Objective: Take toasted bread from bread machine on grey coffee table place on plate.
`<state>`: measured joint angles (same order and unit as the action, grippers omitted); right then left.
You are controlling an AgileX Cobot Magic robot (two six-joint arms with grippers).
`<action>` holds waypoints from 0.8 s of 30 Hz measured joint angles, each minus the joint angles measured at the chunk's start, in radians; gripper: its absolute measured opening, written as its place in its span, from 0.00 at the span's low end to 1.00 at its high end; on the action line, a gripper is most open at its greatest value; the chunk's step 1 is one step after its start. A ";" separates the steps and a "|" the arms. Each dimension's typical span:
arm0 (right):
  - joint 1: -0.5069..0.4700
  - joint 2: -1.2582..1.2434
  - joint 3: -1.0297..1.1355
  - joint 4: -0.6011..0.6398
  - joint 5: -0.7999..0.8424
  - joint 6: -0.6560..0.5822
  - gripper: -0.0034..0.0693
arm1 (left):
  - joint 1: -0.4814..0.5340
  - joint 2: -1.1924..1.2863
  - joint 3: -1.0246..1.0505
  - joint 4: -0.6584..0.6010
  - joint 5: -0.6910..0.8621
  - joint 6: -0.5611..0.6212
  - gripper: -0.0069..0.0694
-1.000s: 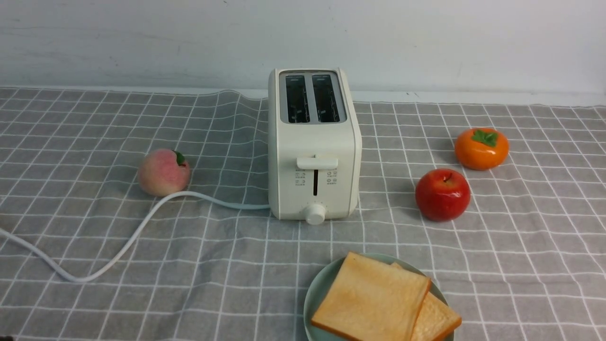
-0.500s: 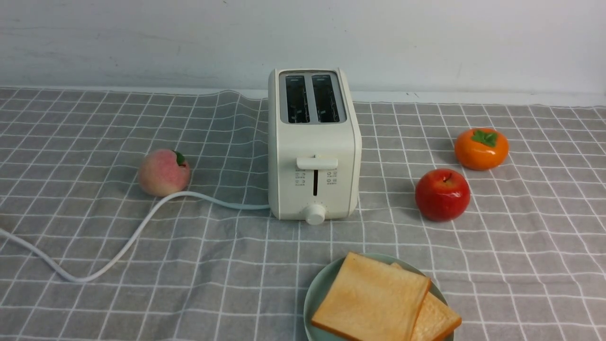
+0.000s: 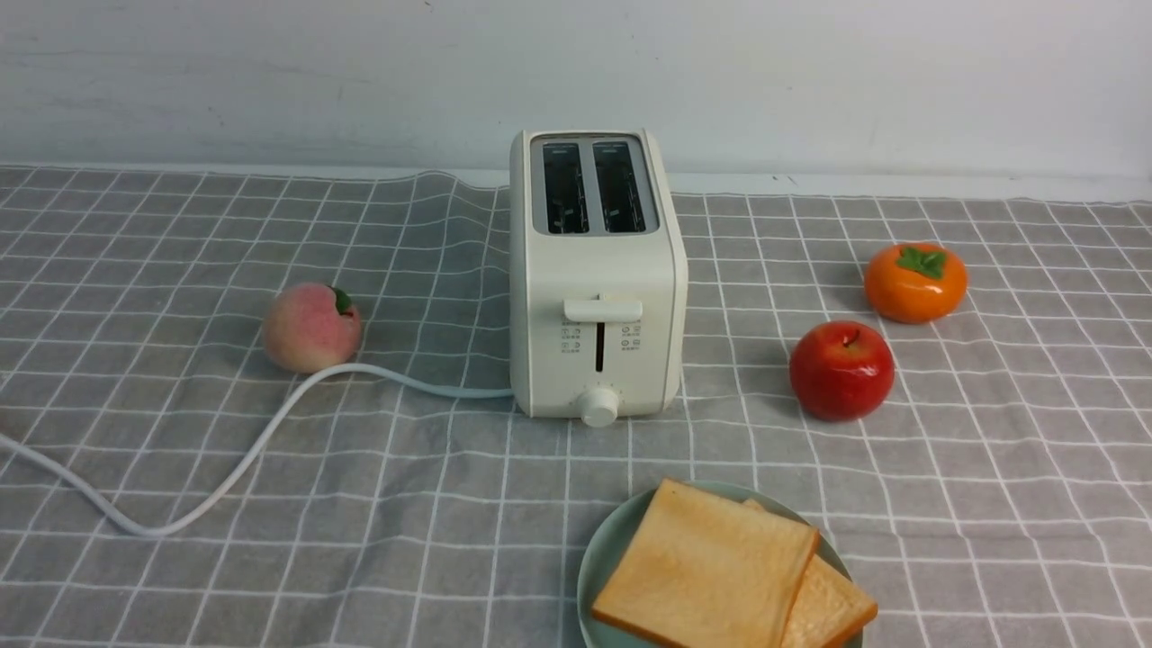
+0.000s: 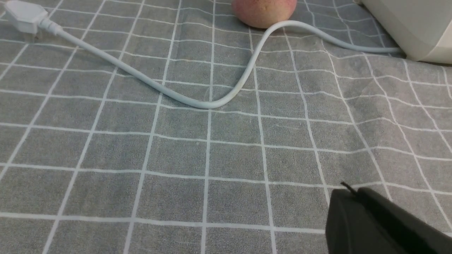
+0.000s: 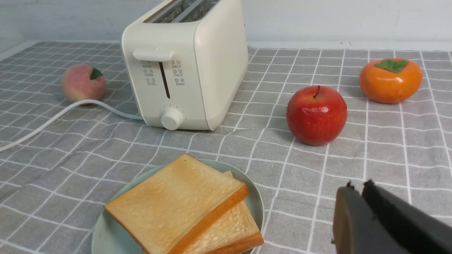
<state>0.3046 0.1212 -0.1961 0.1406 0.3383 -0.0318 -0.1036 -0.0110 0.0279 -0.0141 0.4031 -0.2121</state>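
Note:
Two slices of toasted bread lie stacked on the mint-green plate at the front of the grey coffee table; the upper slice covers most of the lower one. They also show in the right wrist view. The cream bread machine stands behind the plate, both slots empty, lever up. Neither arm shows in the front view. My left gripper is shut and empty above bare cloth. My right gripper is shut and empty above cloth, beside the plate.
A peach lies left of the bread machine with the white cord curving past it to a plug. A red apple and an orange persimmon sit to the right. A white wall runs along the back.
A dark sliver at the bottom left corner of the front view one second ago is gone. Nothing else has moved.

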 joint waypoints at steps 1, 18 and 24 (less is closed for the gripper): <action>0.000 0.000 0.000 0.000 0.000 0.000 0.11 | 0.000 0.000 0.000 0.000 0.000 0.000 0.09; -0.269 -0.062 0.000 0.000 0.000 0.000 0.14 | 0.000 0.000 0.000 0.000 -0.002 0.000 0.09; -0.476 -0.102 0.000 0.001 0.000 0.000 0.15 | 0.000 0.000 0.000 0.000 -0.002 0.000 0.09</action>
<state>-0.1718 0.0187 -0.1961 0.1415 0.3379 -0.0318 -0.1036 -0.0110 0.0279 -0.0141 0.4009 -0.2121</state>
